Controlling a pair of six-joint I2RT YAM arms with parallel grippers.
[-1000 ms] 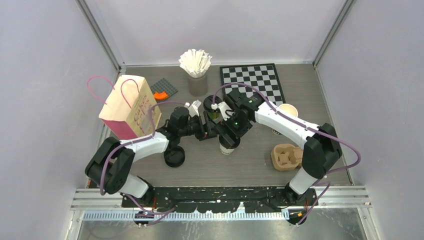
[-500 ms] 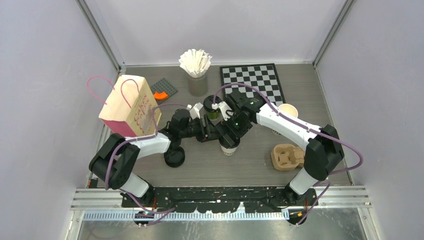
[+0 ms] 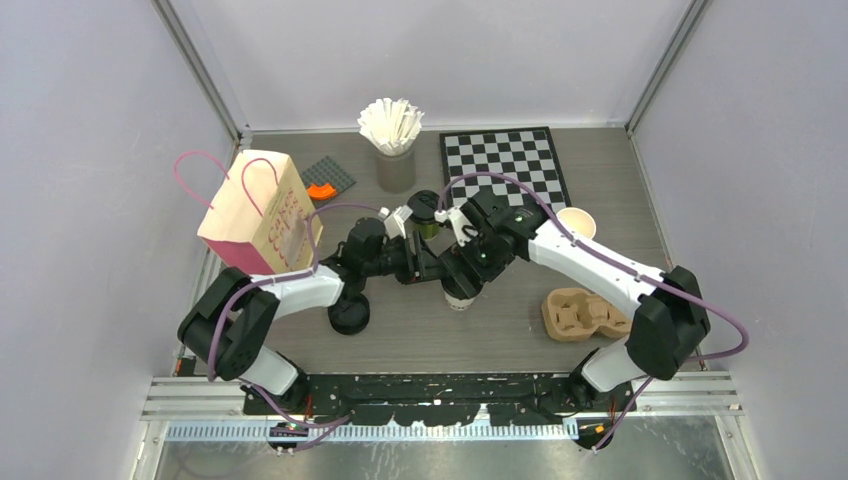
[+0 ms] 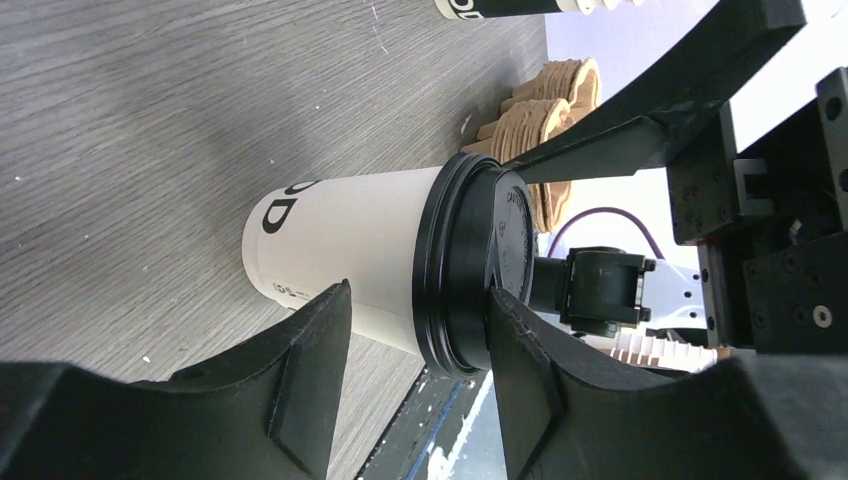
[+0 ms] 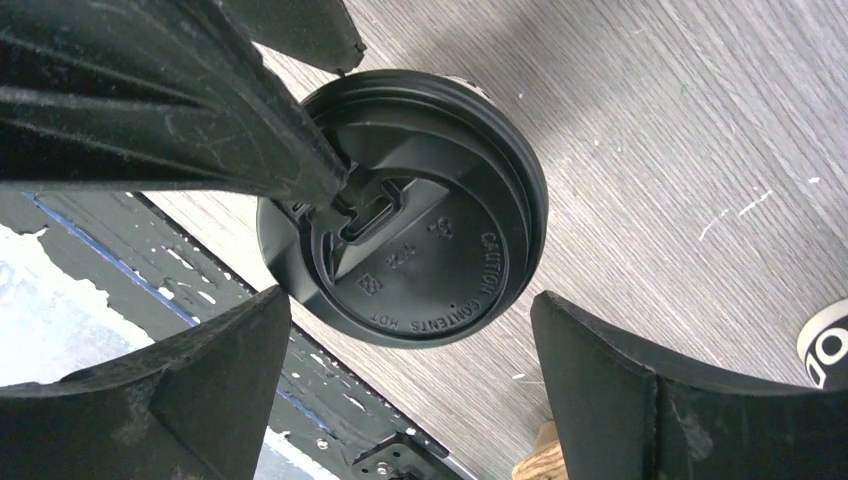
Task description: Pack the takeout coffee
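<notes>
just above the lidded cup [image 4: 340,240] — right hand [image 5: 412,335], jaws wide

A bag [image 3: 262,215] is standing at the left of the table [image 3: 480,330], a cup of white sticks [image 3: 393,140] and a checkerboard [image 3: 505,160] are sitting at the back, and a brown carrier [image 3: 578,313] is lying at the right.

Lid [image 5: 440,260]: "CAUTION CONTENTS HOT"; cup [image 4: 340,240]: letters "OD"
</notes>
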